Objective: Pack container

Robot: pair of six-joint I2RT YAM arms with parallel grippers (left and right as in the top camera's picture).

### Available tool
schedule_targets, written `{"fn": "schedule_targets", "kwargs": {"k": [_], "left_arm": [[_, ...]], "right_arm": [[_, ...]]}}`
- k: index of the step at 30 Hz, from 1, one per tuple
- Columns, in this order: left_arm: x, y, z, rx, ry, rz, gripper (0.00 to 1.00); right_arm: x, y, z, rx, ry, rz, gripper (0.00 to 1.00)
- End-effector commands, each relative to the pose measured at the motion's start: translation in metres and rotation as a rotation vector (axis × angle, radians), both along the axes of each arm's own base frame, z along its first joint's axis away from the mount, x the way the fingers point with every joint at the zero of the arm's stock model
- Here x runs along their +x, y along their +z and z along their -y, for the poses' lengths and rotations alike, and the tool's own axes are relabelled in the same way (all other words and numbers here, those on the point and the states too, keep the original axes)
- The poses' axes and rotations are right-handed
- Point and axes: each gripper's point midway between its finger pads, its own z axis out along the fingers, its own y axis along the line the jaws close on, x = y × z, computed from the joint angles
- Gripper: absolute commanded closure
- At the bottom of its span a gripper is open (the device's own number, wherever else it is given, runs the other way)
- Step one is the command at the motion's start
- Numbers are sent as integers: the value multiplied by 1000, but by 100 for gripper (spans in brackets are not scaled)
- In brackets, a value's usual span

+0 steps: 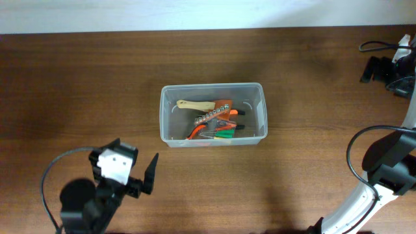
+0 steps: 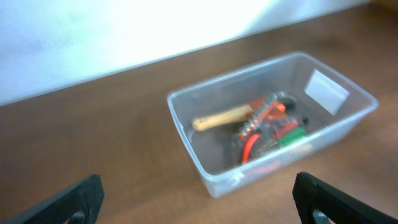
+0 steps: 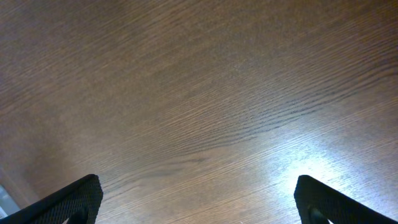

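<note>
Clear plastic container (image 1: 164, 117) ahead of left gripper (image 2: 199, 186), long axis slanting across; jaws wide, empty; right gripper (image 3: 198, 186) farther off, likewise open.

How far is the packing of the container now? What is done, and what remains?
Done: a wooden-handled tool and other tools lie inside the container. In hand: nothing; the left claw and the right claw stand open and empty. Left: no loose tool shows outside it, so the packing looks finished, or nearly so.
</note>
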Motion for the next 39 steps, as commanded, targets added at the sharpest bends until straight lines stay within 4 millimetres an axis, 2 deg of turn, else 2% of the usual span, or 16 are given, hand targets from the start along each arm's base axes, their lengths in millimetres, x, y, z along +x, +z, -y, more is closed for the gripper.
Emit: {"fn": "schedule_targets", "kwargs": {"k": [1,10,22,30,39], "left_arm": [[-4,-1,-7,24,23,108,1],[4,-5,-23,33,102,238,1],[5,-14,-24,28,109,405,1],[10,-24,-34,6,174,389,1],[16,-56,-38,9,200,318,1]], "right_arm": [[0,3,-3,1,1,5,1],[0,3,-3,1,1,5,1],[0,3,-3,1,1,5,1],[0,3,-3,1,1,5,1],[0,3,-3,1,1,6,1]]}}
